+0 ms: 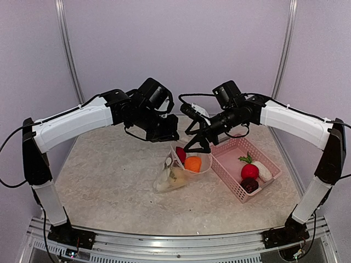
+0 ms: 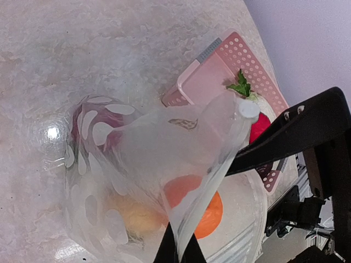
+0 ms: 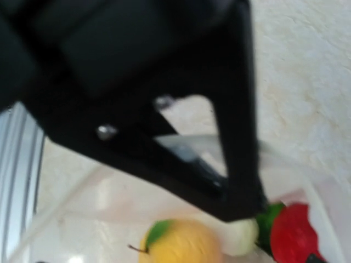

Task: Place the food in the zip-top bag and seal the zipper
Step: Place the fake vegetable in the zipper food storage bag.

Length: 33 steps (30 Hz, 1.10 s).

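My left gripper [image 1: 164, 135] is shut on the mouth edge of the clear dotted zip-top bag [image 1: 174, 174] and holds it up off the table. In the left wrist view the pale zipper [image 2: 204, 207] runs up from that gripper [image 2: 178, 251]. An orange fruit [image 1: 192, 163] sits in the open mouth beside a red piece [image 1: 180, 154], and a yellow fruit [image 2: 129, 215] lies deeper inside. My right gripper [image 1: 199, 148] hangs open just above the mouth, holding nothing. Its black finger [image 3: 236, 137] blurs over the yellow fruit [image 3: 178, 245].
A pink slatted basket [image 1: 230, 150] stands right of the bag. It holds a red radish with green leaves [image 1: 249, 170], a white oblong piece [image 1: 264, 171] and a dark purple ball [image 1: 249, 185]. Grey walls close in the back and sides.
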Motion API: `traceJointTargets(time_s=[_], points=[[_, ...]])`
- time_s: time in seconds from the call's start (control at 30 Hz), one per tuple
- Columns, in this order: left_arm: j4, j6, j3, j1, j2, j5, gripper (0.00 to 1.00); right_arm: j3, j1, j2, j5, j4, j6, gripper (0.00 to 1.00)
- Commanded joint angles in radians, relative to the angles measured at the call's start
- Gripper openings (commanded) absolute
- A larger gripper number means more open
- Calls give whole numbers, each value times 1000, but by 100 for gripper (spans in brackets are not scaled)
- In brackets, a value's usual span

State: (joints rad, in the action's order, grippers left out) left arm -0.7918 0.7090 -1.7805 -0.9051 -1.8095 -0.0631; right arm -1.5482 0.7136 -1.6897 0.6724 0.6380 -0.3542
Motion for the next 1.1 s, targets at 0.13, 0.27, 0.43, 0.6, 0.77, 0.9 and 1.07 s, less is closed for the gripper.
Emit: traceJointTargets(time_s=[0.13, 0.27, 0.43, 0.6, 0.77, 0.9, 1.07], points=[[27, 0, 25, 10, 21, 6, 0, -25, 8, 99, -62, 24, -25, 100], [4, -5, 23, 23, 18, 14, 0, -35, -15, 155, -130, 62, -53, 99], [-130, 4, 41, 68, 66, 182, 0, 1, -124, 216, -118, 95, -30, 98], [36, 43, 275, 180, 181, 15, 0, 84, -231, 288, -106, 92, -27, 97], [-136, -60, -8, 17, 0, 151, 0, 153, -277, 314, -188, 99, -25, 96], [-210, -121, -218, -58, -165, 201, 0, 184, -318, 320, -194, 131, -26, 93], [-184, -122, -278, -72, -203, 168, 0, 204, -397, 338, -208, 177, -52, 92]])
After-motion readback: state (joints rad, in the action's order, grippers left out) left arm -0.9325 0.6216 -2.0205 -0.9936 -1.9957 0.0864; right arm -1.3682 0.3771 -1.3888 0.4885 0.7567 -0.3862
